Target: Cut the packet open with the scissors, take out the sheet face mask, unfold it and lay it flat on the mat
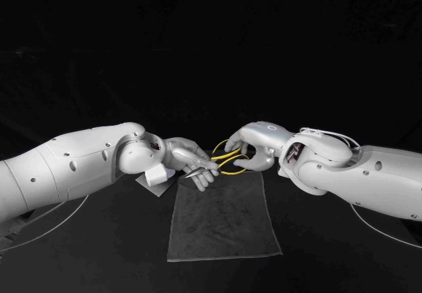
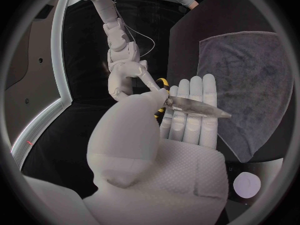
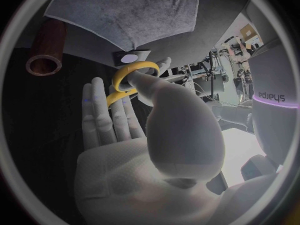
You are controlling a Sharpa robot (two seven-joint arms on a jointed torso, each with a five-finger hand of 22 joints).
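The yellow-handled scissors (image 1: 227, 160) hang in the air between both hands, above the far edge of the grey mat (image 1: 222, 220). My left hand (image 1: 189, 160) holds the silver blades (image 2: 195, 107) across its flat fingers, with the thumb pressing near the pivot. My right hand (image 1: 250, 149) grips the handles, its thumb through one yellow loop (image 3: 134, 71). The packet (image 1: 158, 178), grey with a white round spot (image 3: 129, 58), lies on the table at the mat's far left corner, partly under my left wrist. It also appears in the left wrist view as the packet (image 2: 247, 185).
A brown tube (image 3: 47, 52) stands upright on the black table beside the mat (image 3: 125, 10). A pale curved cable hangs under each arm. The mat (image 2: 250, 85) lies flat with nothing on it.
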